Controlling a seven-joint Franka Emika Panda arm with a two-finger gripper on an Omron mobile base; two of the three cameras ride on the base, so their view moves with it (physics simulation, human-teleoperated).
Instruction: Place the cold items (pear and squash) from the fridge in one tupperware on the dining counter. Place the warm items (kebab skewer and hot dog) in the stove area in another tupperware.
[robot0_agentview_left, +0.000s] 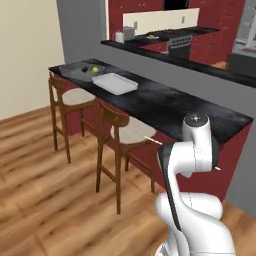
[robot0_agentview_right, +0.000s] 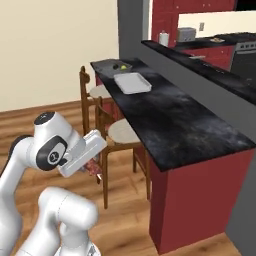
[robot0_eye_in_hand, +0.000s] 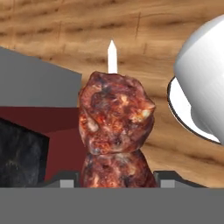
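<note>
Kebab skewer, dark red-brown charred meat chunks on a pale pointed stick, sits between the two dark finger tips of my end effector, which pinches it; the white stick tip points up in the hand view over wood-plank floor.

From the right base view I see the end effector tucked low beside the arm, off the near end of the surface, with reddish meat showing under it.

The long glossy black marbled surface carries two containers at its far end. The deep mid-grey rectangular tub stands at the far corner; inside it I see the small yellow-green pear and the small dark green squash, side by side. The shallow pale grey-white tray lies just beside the tub, nearer to me. Whether they touch I cannot tell.

Two wooden stools with pale seats stand along the surface's outer edge.
</note>
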